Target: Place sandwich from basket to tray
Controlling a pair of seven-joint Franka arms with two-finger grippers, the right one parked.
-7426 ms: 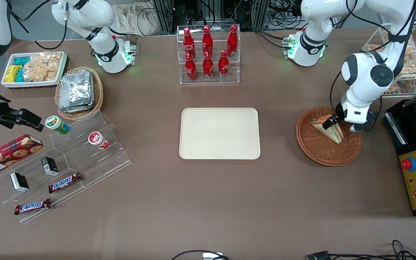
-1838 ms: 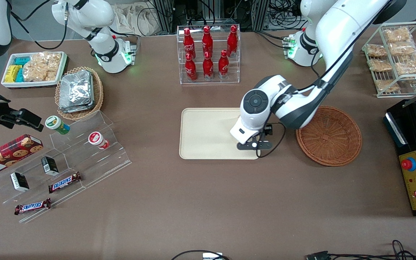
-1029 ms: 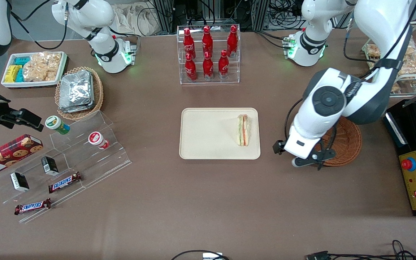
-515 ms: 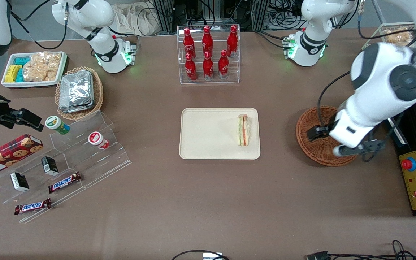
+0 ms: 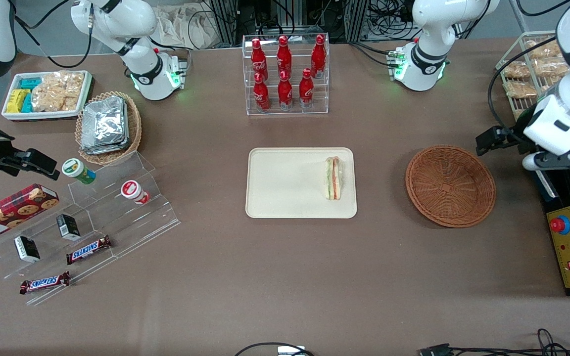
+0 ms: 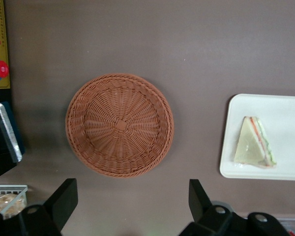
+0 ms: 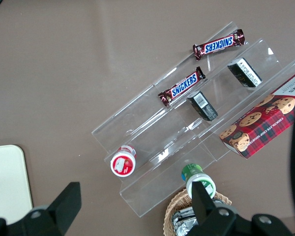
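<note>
While the sandwich (image 5: 333, 178) lies on the tray (image 5: 285, 198) (basket (image 5: 450, 185) bare), tool (image 6: 130, 209) high above the basket — fingers spread, tips in view.

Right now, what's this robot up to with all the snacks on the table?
It's moving a sandwich from the brown basket to the beige tray. The sandwich lies on the tray, near the edge closest to the basket, which holds nothing. The gripper, open and holding nothing, hangs high above the table beside the basket, toward the working arm's end.

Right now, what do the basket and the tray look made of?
The basket: woven wicker, reddish-brown and matte, its strands visible. The tray: probably smooth cream plastic, with a low moulded rim; the sandwich lies on it. The claw hangs open above the table beside the basket.
</note>
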